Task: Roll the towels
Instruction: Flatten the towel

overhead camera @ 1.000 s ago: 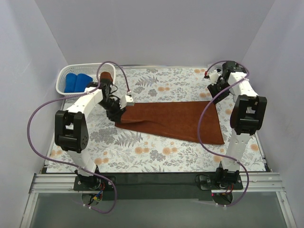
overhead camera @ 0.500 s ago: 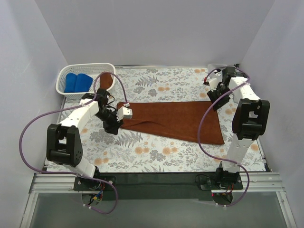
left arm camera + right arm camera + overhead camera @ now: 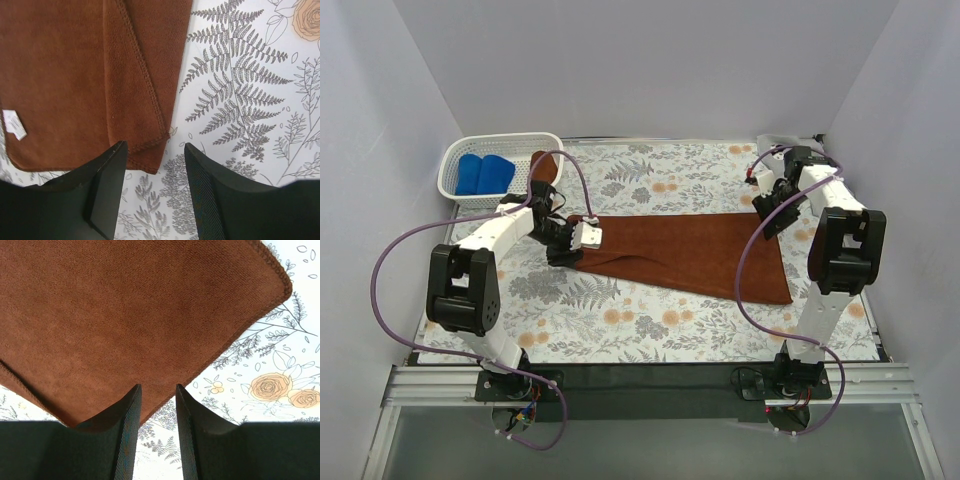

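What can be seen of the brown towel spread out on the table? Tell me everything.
The rust-brown towel is a soft, terry-like cloth with a stitched hem. It lies unrolled as a wide rectangle across the middle of the floral table cover. A narrow strip at its left end is folded over on top, and a small white tag shows near that end. The left gripper hangs open over a corner at its left end. The right gripper is open over its far right corner. Neither clamps it.

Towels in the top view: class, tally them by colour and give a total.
Rust-brown towels: 2
Blue towels: 2
Light grey towel: 1, partly hidden
Total: 5
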{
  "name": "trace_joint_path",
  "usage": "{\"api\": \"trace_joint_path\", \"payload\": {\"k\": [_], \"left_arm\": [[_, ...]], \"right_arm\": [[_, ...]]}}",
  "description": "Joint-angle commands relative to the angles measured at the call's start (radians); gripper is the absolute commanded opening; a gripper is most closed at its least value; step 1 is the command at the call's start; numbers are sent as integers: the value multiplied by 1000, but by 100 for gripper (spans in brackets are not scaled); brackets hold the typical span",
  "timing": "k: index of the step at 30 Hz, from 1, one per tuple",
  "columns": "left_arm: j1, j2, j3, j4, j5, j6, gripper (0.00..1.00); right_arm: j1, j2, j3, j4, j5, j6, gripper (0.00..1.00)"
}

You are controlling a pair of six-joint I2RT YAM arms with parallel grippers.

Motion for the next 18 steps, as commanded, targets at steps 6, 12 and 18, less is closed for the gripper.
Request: {"api": "trace_joint_path", "payload": {"k": [6, 12, 18], "left_arm": [[3, 17, 19, -32, 81, 271, 46], [-6, 63, 19, -58, 44, 295, 43], [-7, 80, -6, -8, 8, 277, 39]], "right_arm": [[13, -3, -6, -14, -18, 14, 34], [13, 4, -18, -12, -23, 14, 34], [13, 7, -49, -8, -22, 8, 34]]}}
